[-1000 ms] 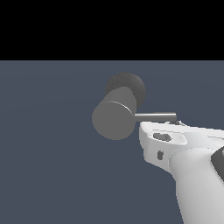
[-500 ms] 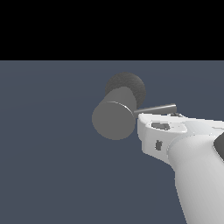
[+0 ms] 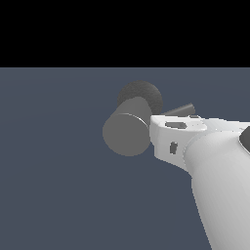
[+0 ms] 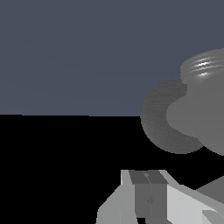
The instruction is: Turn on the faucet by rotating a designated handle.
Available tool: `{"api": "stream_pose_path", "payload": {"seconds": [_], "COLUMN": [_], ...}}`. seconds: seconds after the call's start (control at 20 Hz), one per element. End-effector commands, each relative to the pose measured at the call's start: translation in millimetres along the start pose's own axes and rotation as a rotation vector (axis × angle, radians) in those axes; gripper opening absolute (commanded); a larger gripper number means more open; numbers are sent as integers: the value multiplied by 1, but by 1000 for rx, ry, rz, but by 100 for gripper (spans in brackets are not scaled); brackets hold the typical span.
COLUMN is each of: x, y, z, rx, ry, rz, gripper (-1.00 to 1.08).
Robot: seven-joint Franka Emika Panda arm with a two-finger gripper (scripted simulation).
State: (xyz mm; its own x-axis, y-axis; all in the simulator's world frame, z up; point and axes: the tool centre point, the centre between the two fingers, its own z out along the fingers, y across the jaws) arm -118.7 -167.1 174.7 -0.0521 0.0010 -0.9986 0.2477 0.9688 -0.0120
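Note:
The faucet (image 3: 126, 133) is a stubby grey cylinder on a darker round base (image 3: 146, 95), near the middle of the exterior view. Its handle (image 3: 179, 110), a thin grey rod, sticks out towards the exterior view's right, far end tilted upward. The rod's lower part disappears behind the top of my white hand (image 3: 176, 136), which appears beside the cylinder's edge. In the wrist view my gripper (image 4: 146, 173) has its two grey fingers closed together with nothing between them. The faucet (image 4: 199, 109) and its base (image 4: 157, 120) loom close beyond them.
My thick white forearm (image 3: 219, 190) fills the lower part of the exterior view's right. A plain blue-grey floor (image 3: 53, 171) surrounds the faucet.
My hand has risen and shifted slightly towards the cylinder. The handle has swung from nearly level to tilted upward at its far end.

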Motion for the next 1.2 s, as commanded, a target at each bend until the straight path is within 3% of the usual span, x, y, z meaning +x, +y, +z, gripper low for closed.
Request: {"api": "stream_pose_path", "payload": {"seconds": [0.0, 0.05, 0.1, 1.15], "x": [-27, -27, -5, -68], "y": [16, 16, 2, 50], "z": [3, 3, 0, -1], "rx": [-28, -28, -1, -24], "ry": [-49, -49, -3, -43], "rz": [-1, -1, 0, -1], "gripper": [-100, -100, -100, -100]}}
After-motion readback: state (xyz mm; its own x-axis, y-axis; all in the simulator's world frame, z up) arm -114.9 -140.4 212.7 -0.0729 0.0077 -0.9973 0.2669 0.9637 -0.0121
